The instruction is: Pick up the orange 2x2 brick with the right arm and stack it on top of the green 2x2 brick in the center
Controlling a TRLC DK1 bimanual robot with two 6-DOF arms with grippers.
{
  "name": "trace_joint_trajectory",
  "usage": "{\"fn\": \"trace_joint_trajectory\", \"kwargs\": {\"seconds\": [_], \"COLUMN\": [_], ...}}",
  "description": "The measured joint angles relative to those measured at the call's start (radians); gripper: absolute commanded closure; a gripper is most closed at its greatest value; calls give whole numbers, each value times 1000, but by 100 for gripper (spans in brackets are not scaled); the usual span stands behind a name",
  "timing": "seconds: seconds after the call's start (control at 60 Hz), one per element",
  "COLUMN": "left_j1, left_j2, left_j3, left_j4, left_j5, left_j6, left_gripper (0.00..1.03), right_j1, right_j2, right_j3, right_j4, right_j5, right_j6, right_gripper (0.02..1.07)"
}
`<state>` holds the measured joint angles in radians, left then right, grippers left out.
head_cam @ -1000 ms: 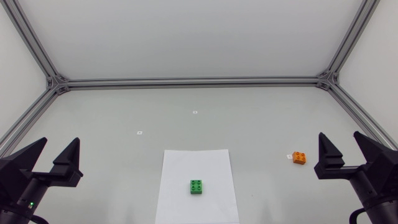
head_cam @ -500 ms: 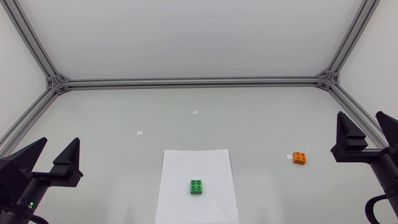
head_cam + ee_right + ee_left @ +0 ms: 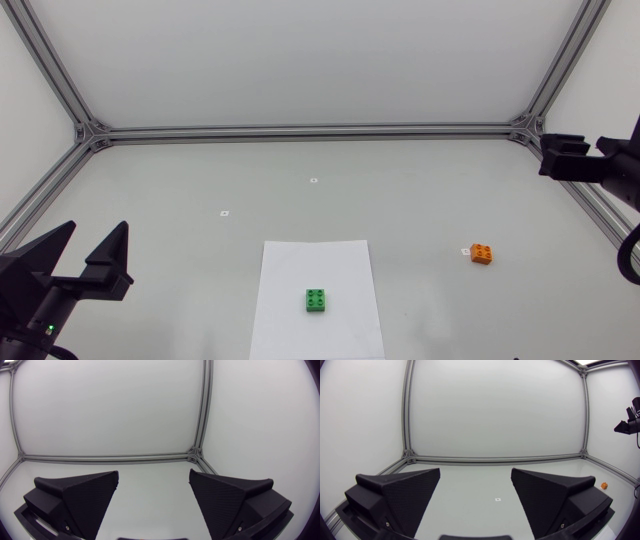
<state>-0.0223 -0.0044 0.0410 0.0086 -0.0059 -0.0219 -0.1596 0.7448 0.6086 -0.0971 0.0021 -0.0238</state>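
Nearest the front edge, my left gripper (image 3: 476, 472) sits at the front left corner of the table (image 3: 420, 200), jaws wide apart, nothing between them. Just in from the middle of the front edge lies a white sheet of paper (image 3: 316, 262), and on it the green brick (image 3: 316, 300), studs up, waiting for its partner. Further back, toward the right edge, the orange brick (image 3: 482, 253) rests on bare table, just beside a small white marker (image 3: 465, 251) and well apart from the green one. Beyond that, up by the far right corner, my right gripper (image 3: 153, 476) hangs with jaws spread and empty, and its own camera doesn't catch the orange brick. I'd judge that brick light, rigid and smooth-walled: best pinched on two opposite flat sides, below the studs, with my wrist turned to match its slight skew.
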Motion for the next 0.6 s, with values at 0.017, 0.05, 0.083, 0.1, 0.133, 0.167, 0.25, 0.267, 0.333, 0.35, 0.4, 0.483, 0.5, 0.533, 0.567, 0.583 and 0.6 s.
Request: {"fn": "trace_joint_trajectory", "kwargs": {"seconds": [0.017,0.05,0.083,0.1,0.133,0.167,0.25,0.267,0.333,0.35,0.4,0.483,0.5,0.533,0.567,0.583,0.6], "left_j1": [0,0,0,0,0,0,0,0,0,0,0,0,0,0,0,0,0], "left_j2": [0,0,0,0,0,0,0,0,0,0,0,0,0,0,0,0,0], "left_j3": [0,0,0,0,0,0,0,0,0,0,0,0,0,0,0,0,0], "left_j4": [0,0,0,0,0,0,0,0,0,0,0,0,0,0,0,0,0], "left_j5": [0,0,0,0,0,0,0,0,0,0,0,0,0,0,0,0,0], "left_j6": [0,0,0,0,0,0,0,0,0,0,0,0,0,0,0,0,0], "left_gripper": [4,4,4,4,4,4,4,4,4,4,4,4,4,4,4,4,4], "right_j1": [-13,-31,-48,-57,-74,-93,-120,-125,-130,-131,-130,-130,-130,-130,-130,-129,-129], "right_j2": [21,53,82,97,135,182,308,342,428,448,492,569,583,613,638,648,657], "right_j3": [13,32,51,61,85,117,212,235,288,297,315,353,361,376,386,389,392], "right_j4": [-14,-39,-64,-79,-119,-170,-313,-344,-401,-412,-452,-556,-573,-597,-609,-611,-612], "right_j5": [-18,-47,-75,-90,-121,-142,-160,-160,-159,-159,-164,-176,-179,-178,-177,-177,-171], "right_j6": [6,17,23,24,29,36,47,47,47,47,46,46,46,46,46,46,46], "right_gripper": [7,7,7,7,7,7,7,7,7,7,7,7,7,7,7,7,7]}}
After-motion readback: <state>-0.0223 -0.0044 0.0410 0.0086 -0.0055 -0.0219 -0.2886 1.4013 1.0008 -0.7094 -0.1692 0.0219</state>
